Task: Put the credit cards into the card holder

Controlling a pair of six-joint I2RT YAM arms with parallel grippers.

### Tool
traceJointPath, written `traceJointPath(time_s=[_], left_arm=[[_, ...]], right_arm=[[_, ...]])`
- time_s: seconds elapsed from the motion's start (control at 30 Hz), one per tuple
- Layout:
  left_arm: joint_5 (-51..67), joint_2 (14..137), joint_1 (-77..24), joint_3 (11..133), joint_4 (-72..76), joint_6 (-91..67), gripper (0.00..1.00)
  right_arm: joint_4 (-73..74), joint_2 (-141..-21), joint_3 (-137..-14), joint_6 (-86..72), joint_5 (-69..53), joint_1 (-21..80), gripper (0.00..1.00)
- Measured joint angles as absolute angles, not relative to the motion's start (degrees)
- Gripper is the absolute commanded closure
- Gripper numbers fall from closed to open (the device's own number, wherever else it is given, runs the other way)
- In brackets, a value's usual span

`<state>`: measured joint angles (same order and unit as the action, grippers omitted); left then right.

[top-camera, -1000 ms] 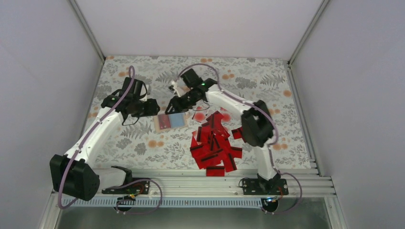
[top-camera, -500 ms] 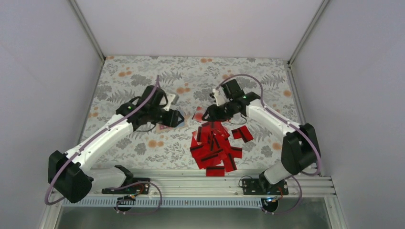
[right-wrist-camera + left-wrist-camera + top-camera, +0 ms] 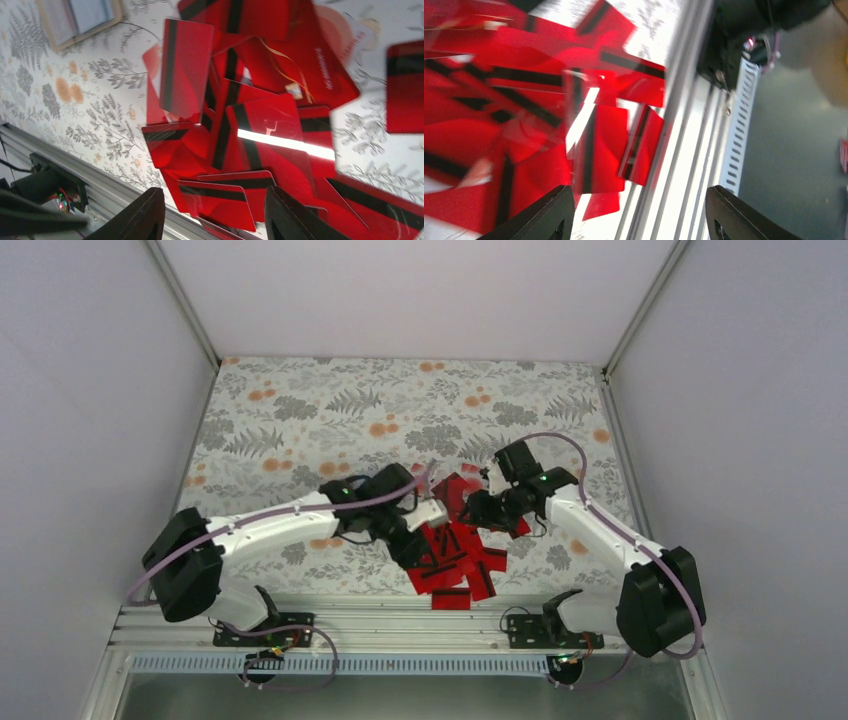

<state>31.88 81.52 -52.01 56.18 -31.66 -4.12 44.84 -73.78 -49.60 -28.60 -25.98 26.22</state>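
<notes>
Left gripper (image 3: 639,192): the jaws stood well apart and held nothing. The view was blurred, but no card sat between the fingers (image 3: 544,215). The gripper hung low over the near side of the cards (image 3: 450,550), where the pile reached the rail (image 3: 694,125) along the near edge of the cloth (image 3: 300,400).

Right gripper (image 3: 215,190): the jaws were likewise apart and empty, poised above the same pile from its right side. In the top view the two grippers stood close together across the pile.

The cards lay in an overlapped heap on the cloth, right of centre and close to its near edge. One card lay apart from the heap. The holder (image 3: 80,17) lay on the cloth apart from the pile. In the top view the left arm (image 3: 290,515) hid it.

Hazards, as judged:
- Overlap: closing on the heap could pinch two cards or tip one up.
- Edge: a sideways nudge could push the nearest cards onto the rail.
- Crowding: both grippers working one pile could collide.
- Holder: the left arm, crossing above it, could drag it out of place.
</notes>
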Motion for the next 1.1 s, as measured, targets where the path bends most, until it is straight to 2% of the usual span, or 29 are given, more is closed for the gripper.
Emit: traceJointPath(time_s=[0.2,0.33,0.9,1.1], left_arm=[[31.94,89.1,-62.11,56.4,-29.65,2.57,0.37],[30.37,94.74,-65.39,56.9,-29.47,5.8,0.4],[18.61,101.93,-68.93,59.51,-29.36,11.42,0.4],[18.11,102.83,-69.56,59.9,-28.86,11.7,0.49]], right_arm=[[46.3,-70.65,-47.16,-31.9,-23.57,24.1,0.46],[46.54,-68.18,-44.82,-33.04,-22.72,22.76,0.46],[47.9,-59.86,-41.58,-35.46,-22.92,22.15,0.46],[47.99,-59.37,-41.56,-35.51,-22.94,22.15,0.46]])
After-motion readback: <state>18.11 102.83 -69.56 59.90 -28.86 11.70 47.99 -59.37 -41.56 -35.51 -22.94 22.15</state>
